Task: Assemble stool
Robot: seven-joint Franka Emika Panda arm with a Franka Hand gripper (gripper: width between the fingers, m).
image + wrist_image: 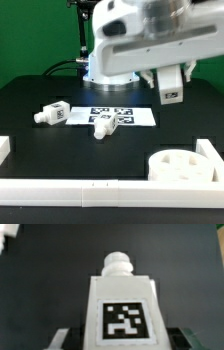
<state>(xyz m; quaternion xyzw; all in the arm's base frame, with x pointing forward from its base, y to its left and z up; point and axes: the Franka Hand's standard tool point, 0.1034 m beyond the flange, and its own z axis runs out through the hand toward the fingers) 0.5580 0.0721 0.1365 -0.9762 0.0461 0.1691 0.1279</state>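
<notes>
Tool (124, 341) clamped on 1 tagged leg (122, 291), held aloft.

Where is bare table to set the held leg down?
Free: the table patch bordered by the long rail, the seat and the lone leg. Crowded: the marker board, with the second leg at its edge.

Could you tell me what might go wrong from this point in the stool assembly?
1. The gripper carries the held leg in the air, gripped near its tagged end. The leg may tilt or slip when its peg is pressed into the seat.
2. The loose leg seems to lie partly on the marker board. It may be hiding a tag there.
</notes>
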